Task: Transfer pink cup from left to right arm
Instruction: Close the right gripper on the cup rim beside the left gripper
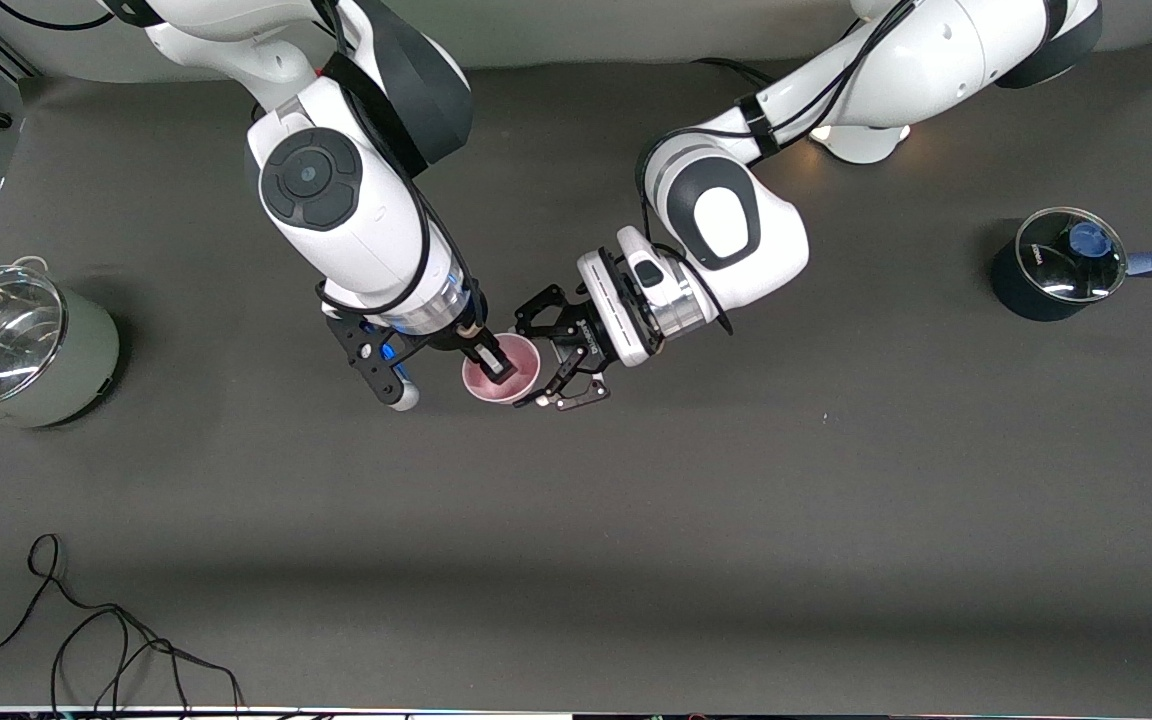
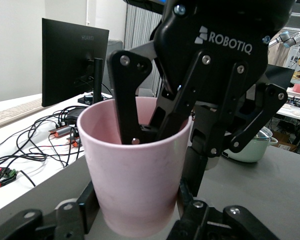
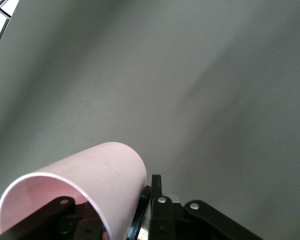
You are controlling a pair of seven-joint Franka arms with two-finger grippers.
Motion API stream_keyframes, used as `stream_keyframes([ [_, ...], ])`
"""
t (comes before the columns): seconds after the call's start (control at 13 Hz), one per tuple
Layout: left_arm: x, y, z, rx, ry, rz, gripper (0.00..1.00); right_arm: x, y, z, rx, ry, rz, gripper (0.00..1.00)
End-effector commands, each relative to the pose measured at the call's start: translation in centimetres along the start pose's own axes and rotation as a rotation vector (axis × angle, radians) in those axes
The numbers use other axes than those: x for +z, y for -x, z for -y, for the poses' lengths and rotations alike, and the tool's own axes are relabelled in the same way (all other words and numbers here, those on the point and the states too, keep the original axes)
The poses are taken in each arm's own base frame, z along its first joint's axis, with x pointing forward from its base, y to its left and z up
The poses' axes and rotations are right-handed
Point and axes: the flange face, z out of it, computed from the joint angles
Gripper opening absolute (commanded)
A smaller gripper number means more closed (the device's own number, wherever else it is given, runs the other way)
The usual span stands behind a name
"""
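The pale pink cup [image 1: 516, 380] hangs upright over the middle of the dark table, between the two grippers. My left gripper [image 1: 538, 362] reaches in from the side and is shut on the cup's lower body [image 2: 135, 190], one finger [image 2: 85, 210] on each flank. My right gripper [image 1: 476, 355] comes down from above onto the rim. It has one finger inside the cup and its outer pad [image 3: 146, 200] pressed on the outside of the wall [image 3: 107, 170]. In the left wrist view the right gripper [image 2: 170, 142] fills the space over the cup's mouth.
A grey-green pot with a glass lid [image 1: 11, 350] stands at the right arm's end of the table. A dark saucepan with a glass lid and blue handle [image 1: 1056, 265] stands at the left arm's end. A loose black cable [image 1: 86, 640] lies near the front edge.
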Motion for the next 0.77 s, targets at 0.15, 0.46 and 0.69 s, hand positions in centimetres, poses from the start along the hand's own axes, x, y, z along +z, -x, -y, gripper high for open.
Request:
stream_keyframes([
  [0.15,0.11,-0.38,0.03,-0.008,-0.017,-0.001,0.57,-2.07,-0.95,-0.17,-0.019,-0.026,0.008,0.0],
  [0.46,0.17,0.03,0.21,-0.019,-0.016,0.001,0.84,-2.47,-1.18,-0.22,-0.018,-0.033,0.004,0.0],
  [0.69,0.14,0.07,0.26,-0.018,-0.015,0.001,0.96,-2.4,-1.24,-0.23,-0.04,-0.031,0.002,0.0],
])
